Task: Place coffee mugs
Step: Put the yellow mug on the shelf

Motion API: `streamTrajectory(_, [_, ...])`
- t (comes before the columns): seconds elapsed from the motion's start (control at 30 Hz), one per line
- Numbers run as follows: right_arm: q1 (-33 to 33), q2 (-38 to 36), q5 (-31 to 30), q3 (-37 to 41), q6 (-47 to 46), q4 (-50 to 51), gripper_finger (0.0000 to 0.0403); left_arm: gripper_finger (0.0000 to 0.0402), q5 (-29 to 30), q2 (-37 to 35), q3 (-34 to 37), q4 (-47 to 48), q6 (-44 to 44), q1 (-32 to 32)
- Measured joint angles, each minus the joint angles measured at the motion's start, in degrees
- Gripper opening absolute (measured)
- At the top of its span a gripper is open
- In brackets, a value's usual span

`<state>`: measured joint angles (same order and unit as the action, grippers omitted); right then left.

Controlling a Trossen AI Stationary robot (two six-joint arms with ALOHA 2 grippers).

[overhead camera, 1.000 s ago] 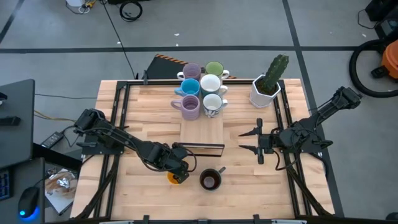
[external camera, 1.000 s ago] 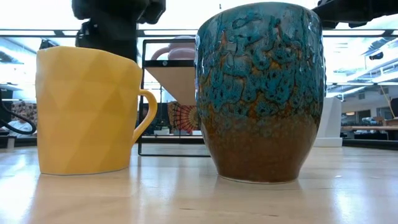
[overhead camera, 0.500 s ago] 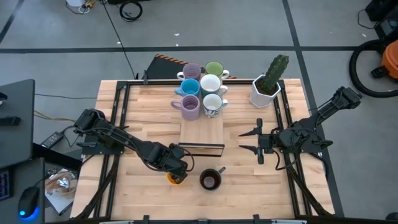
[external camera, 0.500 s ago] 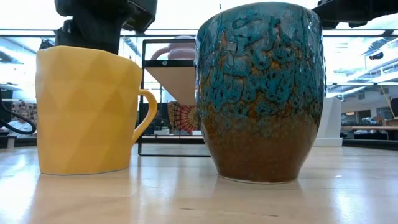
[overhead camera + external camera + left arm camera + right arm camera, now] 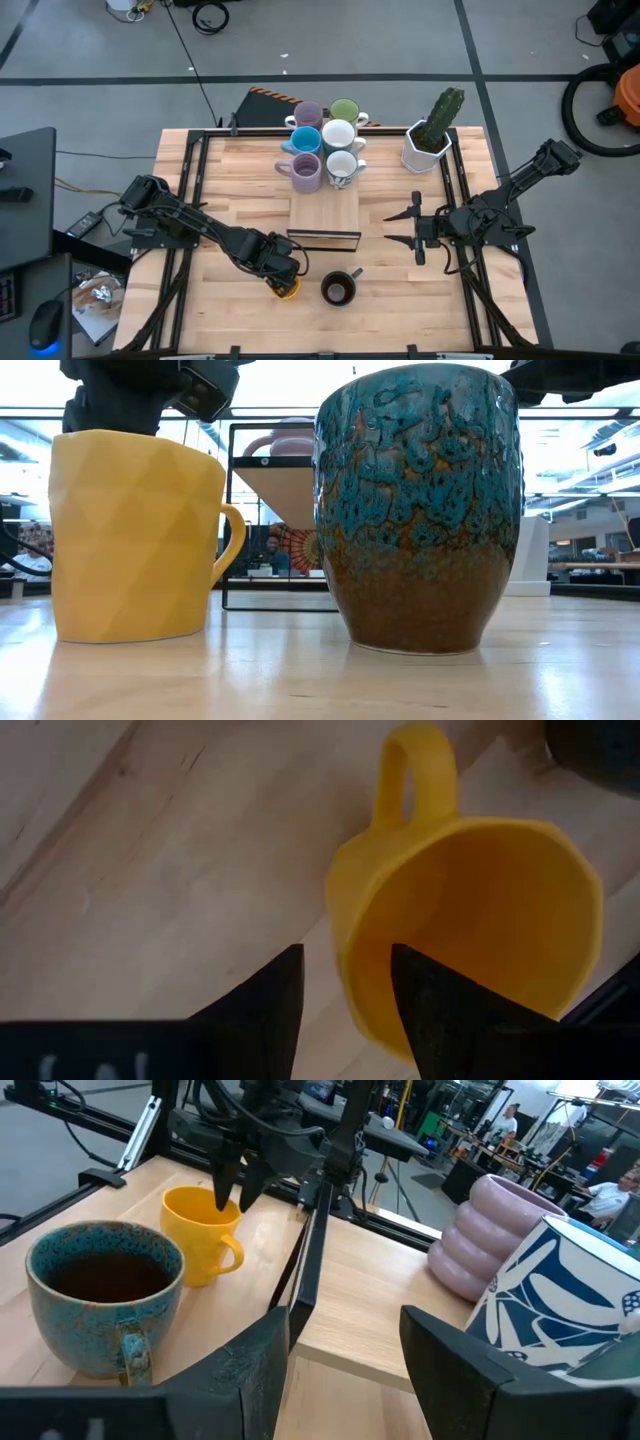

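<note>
Left gripper: over the yellow mug at the near edge of the surface; jaws straddling the rim, one finger inside the cup, one outside, parted around the wall; full pinch on the wall not discernible.
Yellow mug, high view: mostly hidden beneath the left gripper, only a sliver showing.
Yellow mug, low view: upright on the surface, handle towards the blue-brown mug; gripper body cut off at the picture's upper edge.
Blue-brown mug: just beside the yellow one, apart from it, dark inside.
Right gripper: hovering right of the wooden stand, jaws spread, nothing held.
Other mugs: two lilac, light blue, green, two white, clustered on the stand's far end; lower parts masked by one another.
Cactus pot: far right corner, well apart.
</note>
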<state>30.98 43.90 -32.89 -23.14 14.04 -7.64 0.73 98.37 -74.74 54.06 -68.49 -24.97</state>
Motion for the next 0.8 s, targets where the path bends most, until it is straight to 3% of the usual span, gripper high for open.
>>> streamTrajectory(0.3, [0.00,0.00,-0.01,0.00,0.00,0.00,0.0198,0.0110,-0.35,1.14,0.22,-0.96,-1.64,0.00])
streamTrajectory(0.53, [-0.02,0.02,0.01,0.00,0.00,-0.04,0.0198,0.0029,-5.19,3.08,0.28,-1.26,-2.04,0.10])
streamTrajectory(0.8, [-0.01,0.02,0.00,0.00,-0.16,-0.07,0.0198,0.0026,-6.08,2.64,-0.26,1.22,-3.73,-1.11])
